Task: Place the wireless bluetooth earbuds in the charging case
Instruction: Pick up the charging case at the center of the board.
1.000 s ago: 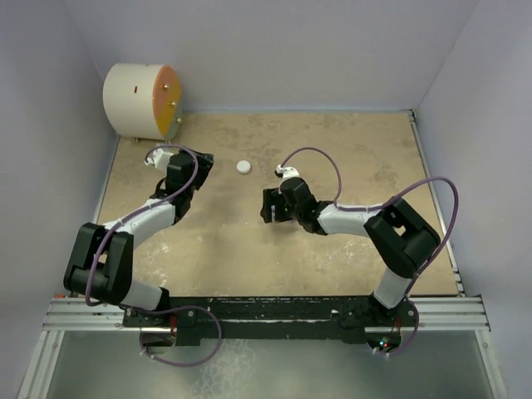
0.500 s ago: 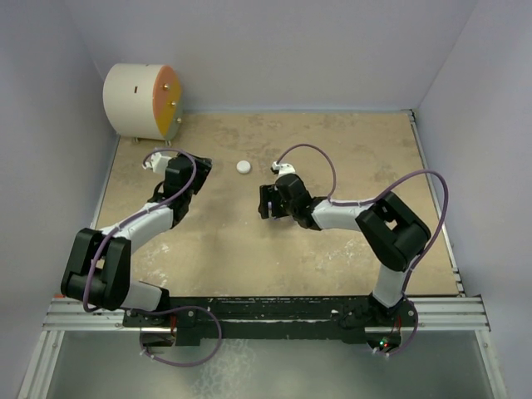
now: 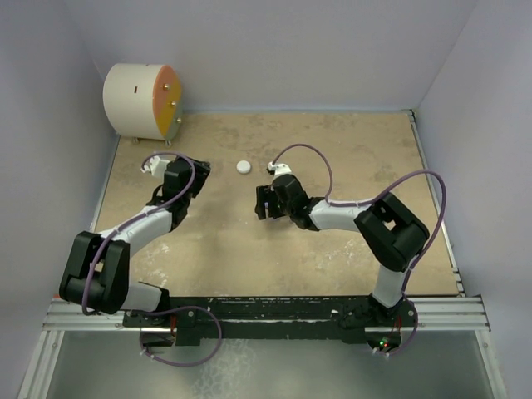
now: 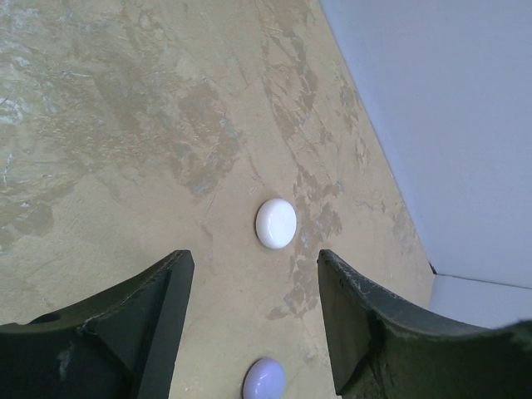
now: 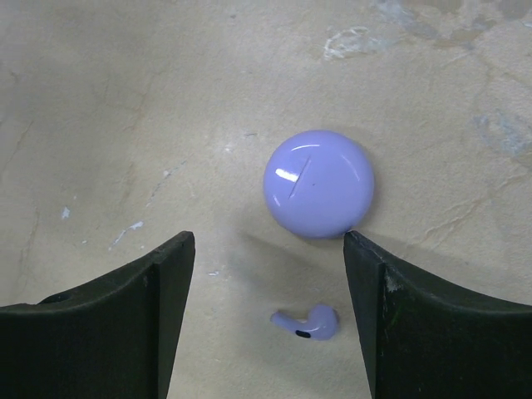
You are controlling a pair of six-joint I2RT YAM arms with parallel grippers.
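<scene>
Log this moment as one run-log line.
left gripper open, white round disc ahead | right gripper open, small lilac stemmed earbud lying between its jaws, apart from lilac round disc | nothing held | earbud not inserted

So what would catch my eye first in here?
Probably the big white drum with an orange face in the far left corner of the table. Then, in the right wrist view, a small lilac disc lies just ahead of the open fingers, with a tiny lilac earbud near it, not touching.
</scene>
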